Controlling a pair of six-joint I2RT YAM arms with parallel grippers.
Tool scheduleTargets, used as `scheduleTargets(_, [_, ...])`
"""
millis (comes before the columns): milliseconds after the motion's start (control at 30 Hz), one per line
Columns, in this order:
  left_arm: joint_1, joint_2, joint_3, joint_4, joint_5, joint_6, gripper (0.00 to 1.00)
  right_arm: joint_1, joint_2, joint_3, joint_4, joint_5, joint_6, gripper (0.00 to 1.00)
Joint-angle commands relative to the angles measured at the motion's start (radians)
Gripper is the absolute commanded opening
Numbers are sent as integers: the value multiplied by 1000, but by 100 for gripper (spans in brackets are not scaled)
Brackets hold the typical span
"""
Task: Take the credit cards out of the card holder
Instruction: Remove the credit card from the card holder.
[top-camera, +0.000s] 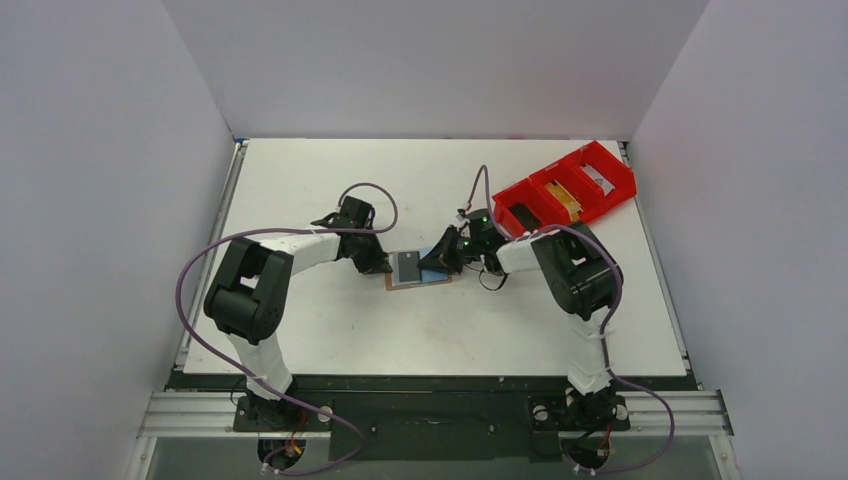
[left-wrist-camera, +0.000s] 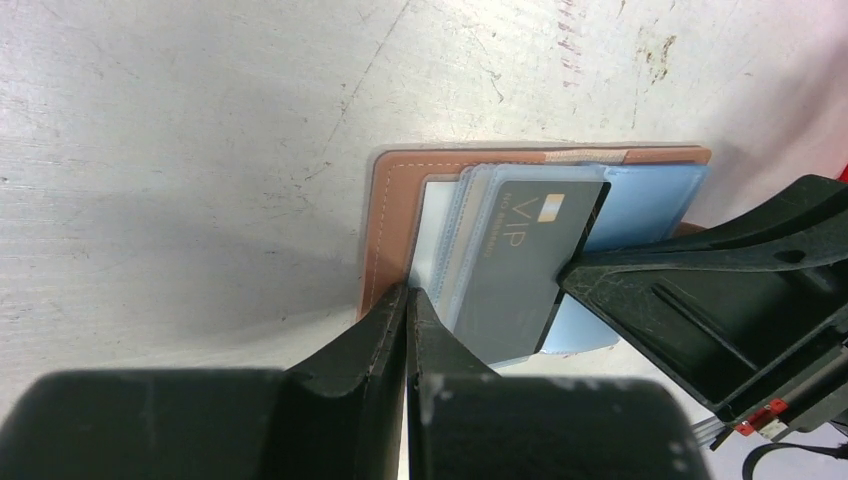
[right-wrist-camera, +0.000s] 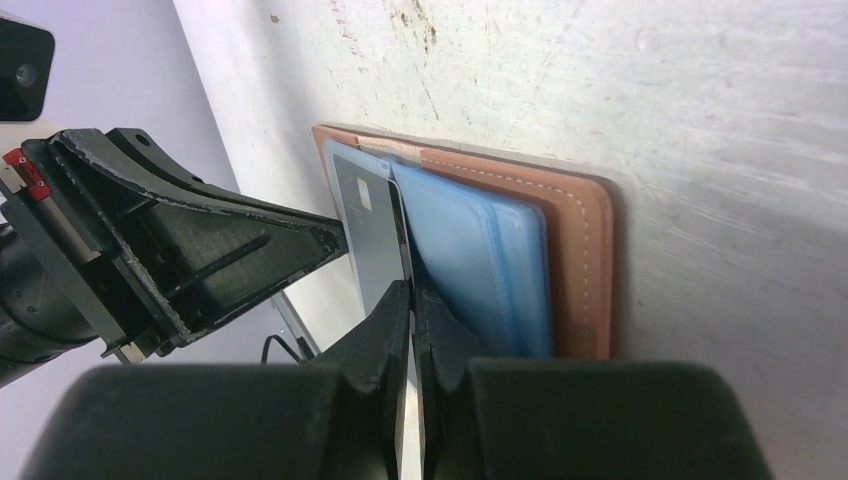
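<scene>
The tan card holder (top-camera: 420, 281) lies open on the table, its pale blue inner faces up. It also shows in the left wrist view (left-wrist-camera: 385, 220) and in the right wrist view (right-wrist-camera: 578, 260). A grey VIP card (left-wrist-camera: 510, 270) sticks out of its pockets, tilted up, and also shows in the right wrist view (right-wrist-camera: 362, 235). My right gripper (right-wrist-camera: 410, 288) is shut on that card's edge; it also shows from above (top-camera: 441, 262). My left gripper (left-wrist-camera: 408, 293) is shut, tips pressed on the holder's left edge (top-camera: 383, 264). More pale cards sit under the grey one.
A red compartment tray (top-camera: 625, 186) stands at the back right, with a yellow item and a grey card in it. White walls enclose the table on three sides. Both arms meet at the table's middle.
</scene>
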Motion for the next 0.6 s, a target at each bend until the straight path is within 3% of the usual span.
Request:
scheduleTargets(0, [8, 49, -35, -73, -92, 24, 0, -24, -56, 5, -110, 109, -111, 0])
scheduleTargets(300, [8, 54, -36, -73, -93, 27, 0, -27, -83, 38, -245, 173, -201, 0])
scheduleTargets(567, [8, 52, -35, -75, -93, 28, 0, -42, -97, 32, -262, 183, -217, 0])
